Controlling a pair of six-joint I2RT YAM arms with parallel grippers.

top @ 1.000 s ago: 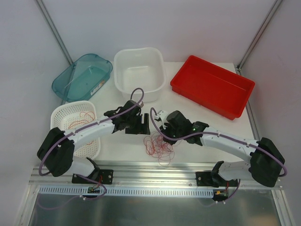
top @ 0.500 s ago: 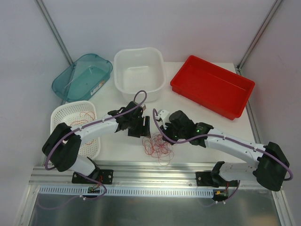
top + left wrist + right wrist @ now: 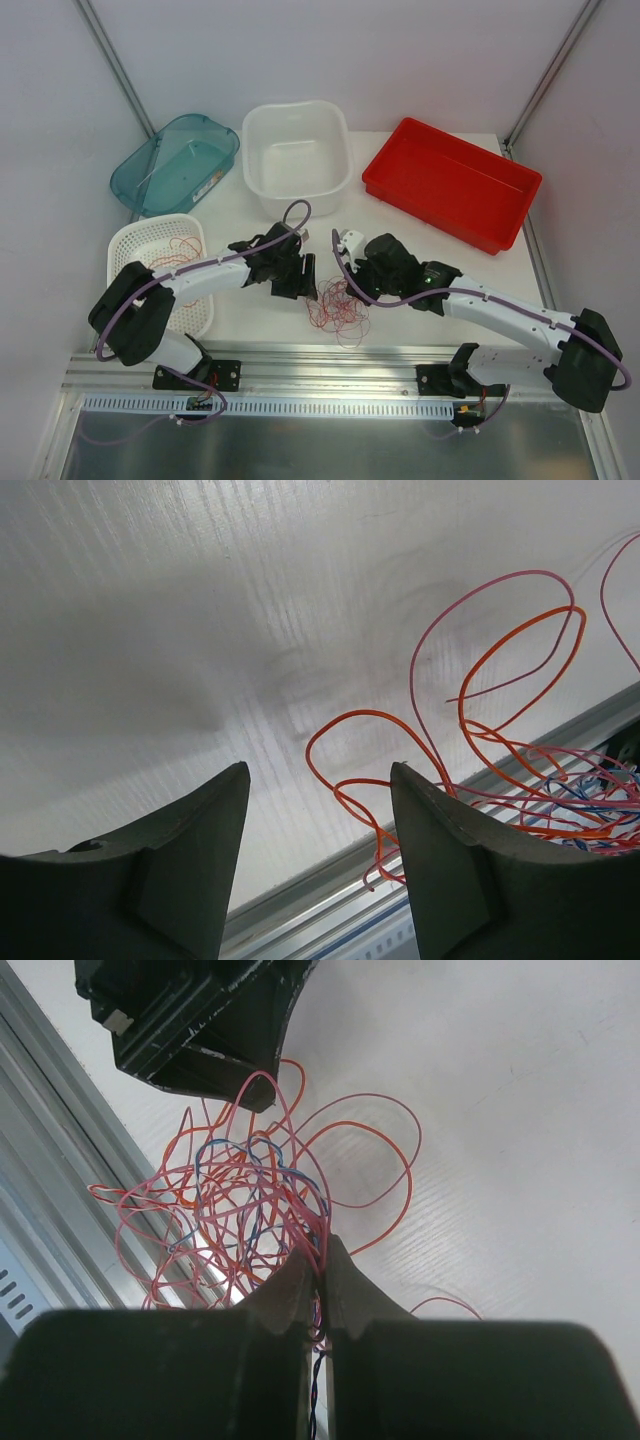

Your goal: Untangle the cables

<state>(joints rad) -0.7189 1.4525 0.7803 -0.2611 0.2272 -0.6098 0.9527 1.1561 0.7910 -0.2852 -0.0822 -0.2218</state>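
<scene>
The cables [image 3: 336,305] lie as a fist-sized tangle of thin red-orange, pink and blue wires near the table's front edge, between my two grippers. My right gripper [image 3: 347,288] is shut on strands at the tangle's right side. In the right wrist view its fingertips [image 3: 322,1252] pinch pink and blue wires while the tangle [image 3: 240,1210] spreads out in front of them. My left gripper [image 3: 303,287] stands open at the tangle's left edge. In the left wrist view one orange loop [image 3: 370,780] reaches into the gap of that gripper [image 3: 318,772], close to the right finger [image 3: 440,850].
A white slotted basket [image 3: 135,240] at the left holds a few more thin red wires [image 3: 177,248]. At the back stand a teal bin [image 3: 176,160], a white tub [image 3: 297,150] and a red tray [image 3: 450,180]. A metal rail [image 3: 330,362] runs along the front edge.
My left gripper has moved down to the tangle's edge, and its jaws have narrowed. The right arm has risen a little, still gripping the strands.
</scene>
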